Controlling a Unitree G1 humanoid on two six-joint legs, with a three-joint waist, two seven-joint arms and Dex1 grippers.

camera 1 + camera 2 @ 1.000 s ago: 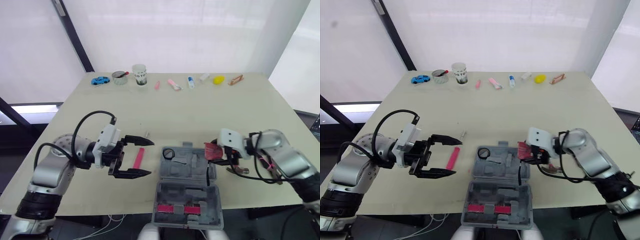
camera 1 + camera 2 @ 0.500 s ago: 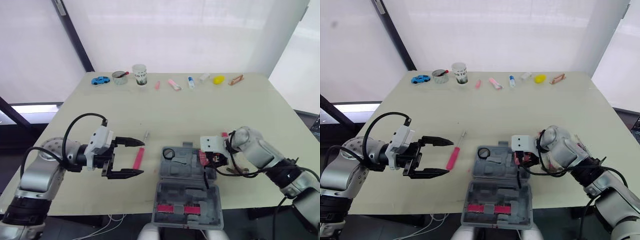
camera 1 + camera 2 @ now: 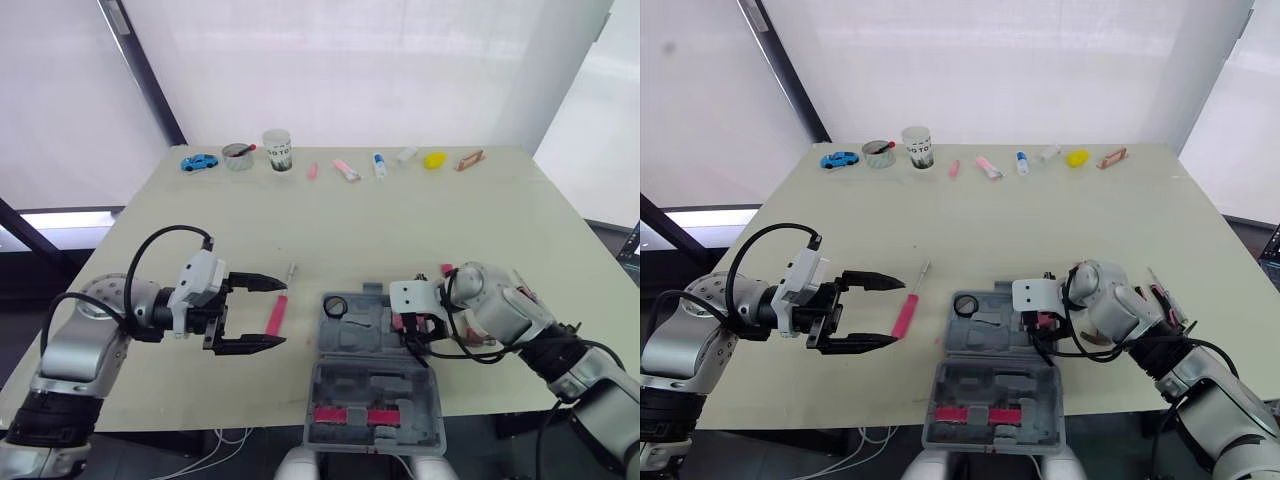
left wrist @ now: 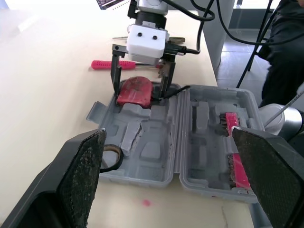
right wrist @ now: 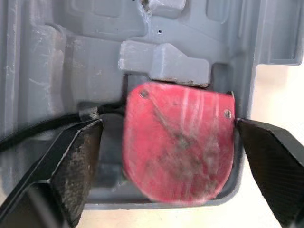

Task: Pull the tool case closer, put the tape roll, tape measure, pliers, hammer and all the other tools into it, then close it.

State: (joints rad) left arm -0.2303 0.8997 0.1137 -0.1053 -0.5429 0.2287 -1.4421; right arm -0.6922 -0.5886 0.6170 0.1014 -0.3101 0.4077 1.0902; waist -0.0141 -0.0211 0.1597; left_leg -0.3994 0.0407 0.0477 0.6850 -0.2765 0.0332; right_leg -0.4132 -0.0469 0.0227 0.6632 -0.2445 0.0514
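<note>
With right tool (image 4: 139, 90) parted astride the rounded red plastic tape measure (image 5: 178, 142), seated in a corner recess of the open grey plastic tool case (image 3: 362, 385), judged at placing step; next, lift clear without snagging.

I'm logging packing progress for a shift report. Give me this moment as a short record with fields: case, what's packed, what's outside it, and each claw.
case: tool case open, at the near edge of the table
packed: tape roll in a far-left pocket; red tape measure in the far-right corner pocket
outside: red-handled screwdriver on the table, left of the case
right claw: open, fingers straddling the tape measure
left claw: open, beside the screwdriver, holding nothing
closed: not yet
</note>
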